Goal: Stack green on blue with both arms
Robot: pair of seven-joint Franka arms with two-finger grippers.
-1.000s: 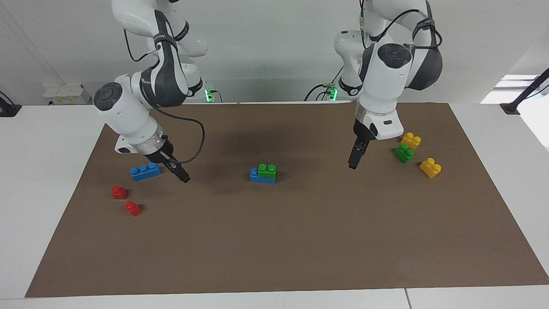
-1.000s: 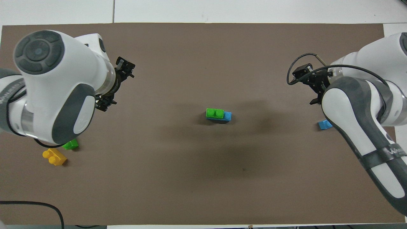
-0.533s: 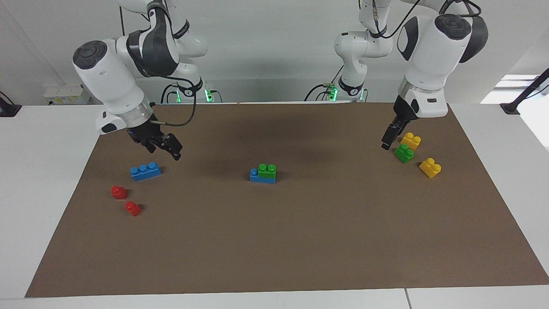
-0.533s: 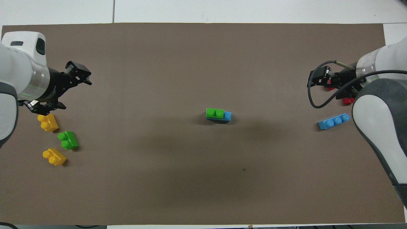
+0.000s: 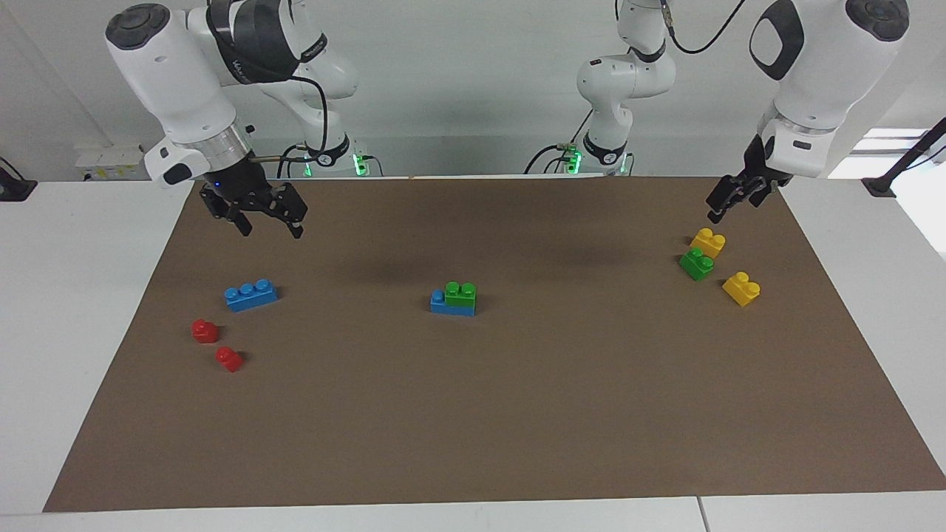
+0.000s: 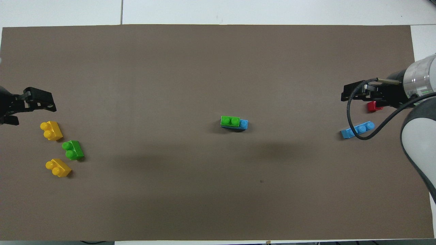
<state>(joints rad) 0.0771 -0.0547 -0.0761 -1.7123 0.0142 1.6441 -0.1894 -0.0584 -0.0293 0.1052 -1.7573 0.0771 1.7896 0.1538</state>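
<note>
A green brick (image 5: 460, 293) sits on one end of a blue brick (image 5: 440, 303) at the middle of the brown mat; one blue stud stays bare. The stack also shows in the overhead view, green (image 6: 230, 120) on blue (image 6: 243, 124). A second blue brick (image 5: 251, 295) lies toward the right arm's end. A second green brick (image 5: 696, 263) lies toward the left arm's end. My right gripper (image 5: 270, 227) is open, empty and raised over the mat near the second blue brick. My left gripper (image 5: 718, 210) is open, empty and raised over the mat by the yellow bricks.
Two yellow bricks (image 5: 707, 241) (image 5: 741, 288) flank the second green brick. Two red bricks (image 5: 205, 330) (image 5: 229, 359) lie by the second blue brick. The brown mat (image 5: 517, 414) covers most of the white table.
Both grippers have risen and drawn back from the middle toward their own ends of the table. The green-on-blue stack has not moved.
</note>
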